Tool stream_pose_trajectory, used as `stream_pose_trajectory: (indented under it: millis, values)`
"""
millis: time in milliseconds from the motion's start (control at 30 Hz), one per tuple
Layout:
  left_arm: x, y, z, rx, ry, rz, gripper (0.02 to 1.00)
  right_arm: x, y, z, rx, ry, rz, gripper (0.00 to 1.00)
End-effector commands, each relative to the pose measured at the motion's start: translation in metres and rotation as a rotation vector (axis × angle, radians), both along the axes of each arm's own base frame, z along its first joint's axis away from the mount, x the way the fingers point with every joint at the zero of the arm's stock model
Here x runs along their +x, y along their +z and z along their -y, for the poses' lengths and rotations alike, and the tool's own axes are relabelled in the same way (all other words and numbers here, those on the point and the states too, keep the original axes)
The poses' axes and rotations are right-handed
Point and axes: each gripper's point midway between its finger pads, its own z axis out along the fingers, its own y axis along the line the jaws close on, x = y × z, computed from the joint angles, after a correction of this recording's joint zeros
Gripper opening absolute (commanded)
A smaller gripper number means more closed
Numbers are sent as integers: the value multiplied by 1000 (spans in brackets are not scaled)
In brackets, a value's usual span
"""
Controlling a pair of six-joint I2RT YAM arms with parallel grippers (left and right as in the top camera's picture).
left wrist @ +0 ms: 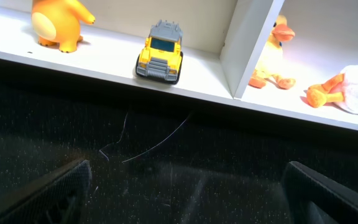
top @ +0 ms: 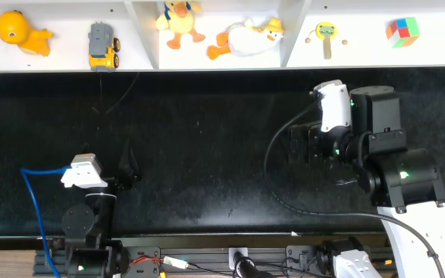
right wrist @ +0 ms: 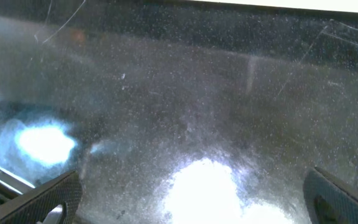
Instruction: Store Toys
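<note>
Black, speckled tabletop (top: 207, 177) fills my feed, with a white shelf (top: 222, 65) running along its far edge. Two dividers split the shelf into three open compartments.

From left, the first compartment holds an orange toy duck (top: 20, 31). Near it a yellow-and-grey toy truck (top: 103, 45) stands upright, its front facing the table. The middle compartment holds a yellow plush duck (top: 179, 22) sitting up by the left divider. Just beside it a white plush duck (top: 247, 38) with orange feet lies on its side. The right compartment holds a green frog-faced rattle (top: 327, 35) and, well apart from it, a multicoloured cube (top: 402, 31). All six toys sit on the shelf, none on the table.

My left gripper (top: 127, 166) is low over the table's left half, close to its arm's base and well short of the shelf. Its jaws are spread wide with only tabletop between them, and its wrist camera looks toward the truck. A blue cable (top: 37, 201) loops beside that arm.

My right gripper (top: 298, 144) is over the table's right half, pointing toward the middle. Its jaws are likewise wide and hold nothing, and bright glare patches lie on the tabletop below them. A black cable (top: 273, 174) curves from that arm across the surface.
</note>
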Motion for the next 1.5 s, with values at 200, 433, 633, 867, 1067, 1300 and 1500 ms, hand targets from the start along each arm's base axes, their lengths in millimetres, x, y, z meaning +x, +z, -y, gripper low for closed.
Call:
stream_pose_trajectory:
  millis: [200,433,633,867,1067,1300,1500]
  values:
    - [0,1,4,21,-22,6,998,2,15,1,9,-24,37,996]
    - [0,1,4,21,-22,6,998,0,18,2,10,-26,53,993]
    - [0,1,4,21,-22,6,998,-6,43,32,-109,-99,288,996]
    - [0,1,4,21,-22,6,998,-25,35,38,7,-178,611,996]
    - [0,1,4,21,-22,6,998,-42,-9,41,119,-251,649,996]
    - [0,0,4,21,-22,5,998,-29,-19,39,261,-294,835,996]
    - [0,1,4,21,-22,6,998,-20,-24,36,304,-288,938,993]
